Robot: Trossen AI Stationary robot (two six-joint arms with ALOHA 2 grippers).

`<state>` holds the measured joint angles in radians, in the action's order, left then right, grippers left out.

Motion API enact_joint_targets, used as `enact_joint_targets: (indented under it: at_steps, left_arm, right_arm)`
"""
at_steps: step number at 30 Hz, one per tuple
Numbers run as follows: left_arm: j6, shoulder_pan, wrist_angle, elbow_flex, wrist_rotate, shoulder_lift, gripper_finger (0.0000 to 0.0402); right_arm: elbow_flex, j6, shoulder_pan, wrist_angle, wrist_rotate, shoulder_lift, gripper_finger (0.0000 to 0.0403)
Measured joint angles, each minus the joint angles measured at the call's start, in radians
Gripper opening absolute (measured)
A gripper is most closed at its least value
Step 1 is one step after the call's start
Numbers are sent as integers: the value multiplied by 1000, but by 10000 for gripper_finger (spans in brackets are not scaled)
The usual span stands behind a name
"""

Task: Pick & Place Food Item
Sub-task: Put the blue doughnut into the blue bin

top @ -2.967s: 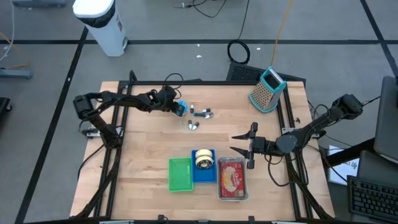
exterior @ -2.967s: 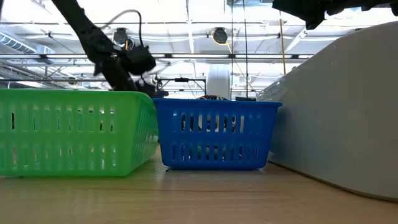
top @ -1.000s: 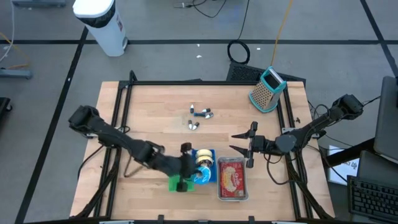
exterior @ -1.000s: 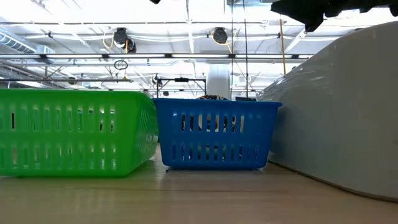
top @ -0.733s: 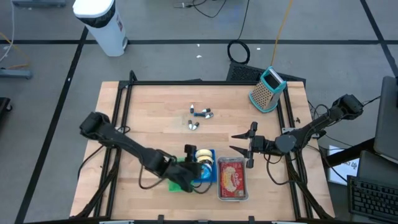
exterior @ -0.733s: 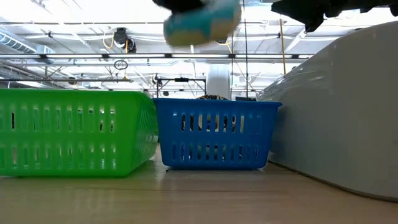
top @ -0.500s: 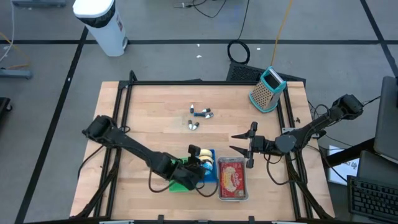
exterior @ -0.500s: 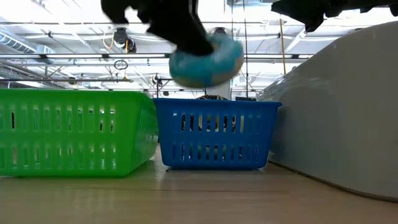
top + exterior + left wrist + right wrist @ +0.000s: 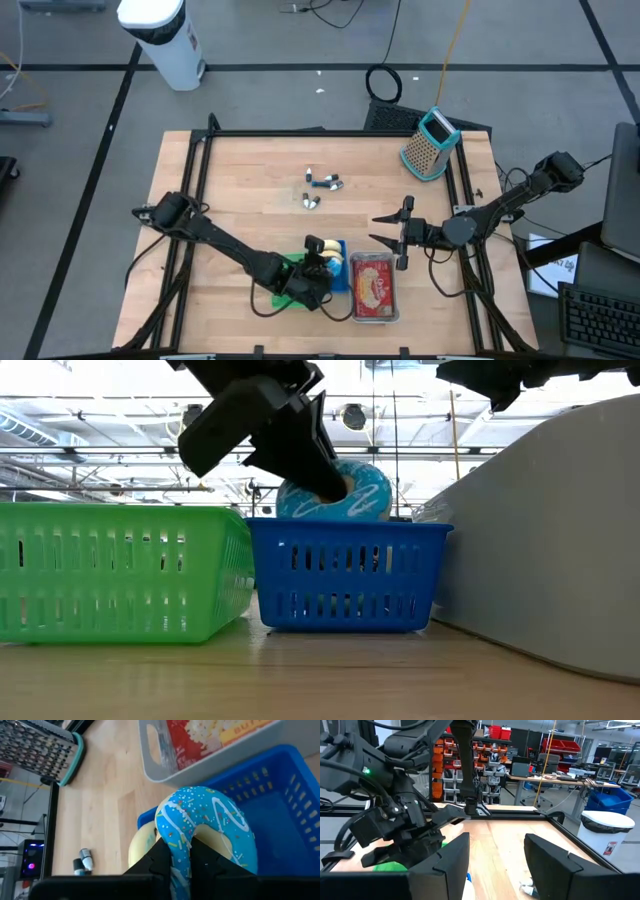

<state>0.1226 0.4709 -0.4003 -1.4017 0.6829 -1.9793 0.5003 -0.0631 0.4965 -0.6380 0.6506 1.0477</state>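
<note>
My left gripper (image 9: 318, 264) is shut on a blue-iced donut with sprinkles (image 9: 200, 827) just above the blue basket (image 9: 333, 278). In the low view the donut (image 9: 350, 495) stands at the level of the blue basket's rim (image 9: 345, 525). A pale yellow donut (image 9: 140, 845) lies in that basket under it. The green basket (image 9: 120, 570) stands beside the blue one, largely covered by my left arm in the high view. My right gripper (image 9: 393, 236) waits open above the table's right side, nothing between its fingers (image 9: 440, 865). My left gripper pinches the donut's ring (image 9: 179, 851) between its two fingers, one finger on the outer edge and the other at the hole. The fingers (image 9: 300, 445) slant down from the table's left. The donut stands on edge, lifted; whether it touches the yellow donut below I cannot tell.
A grey tray (image 9: 374, 314) with a red popcorn package stands right of the blue basket. A box grater (image 9: 430, 144) stands at the far right corner. Small metal pieces (image 9: 320, 183) lie on the bare wood beyond the baskets.
My left gripper has come down with the blue donut onto the blue basket, shifting a little toward the table's right, and its wrist has rolled. In the low view the donut has sunk from above the picture's top to the basket's rim. It stays shut.
</note>
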Motion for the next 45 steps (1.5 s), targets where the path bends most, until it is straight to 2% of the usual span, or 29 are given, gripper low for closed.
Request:
enact_joint_targets:
  at_steps: [8, 23, 33, 45]
  left_arm:
    - [54, 26, 67, 0, 3, 0, 47]
    - [25, 42, 124, 1, 30, -48, 47]
    - [5, 39, 107, 1, 50, -51, 47]
    - [-20, 29, 87, 5, 22, -51, 47]
  right_arm:
    - [0, 0, 0, 0, 1, 0, 180]
    - [0, 0, 0, 1, 1, 1, 180]
    - [0, 0, 0, 1, 2, 1, 180]
    - [0, 0, 0, 1, 2, 1, 180]
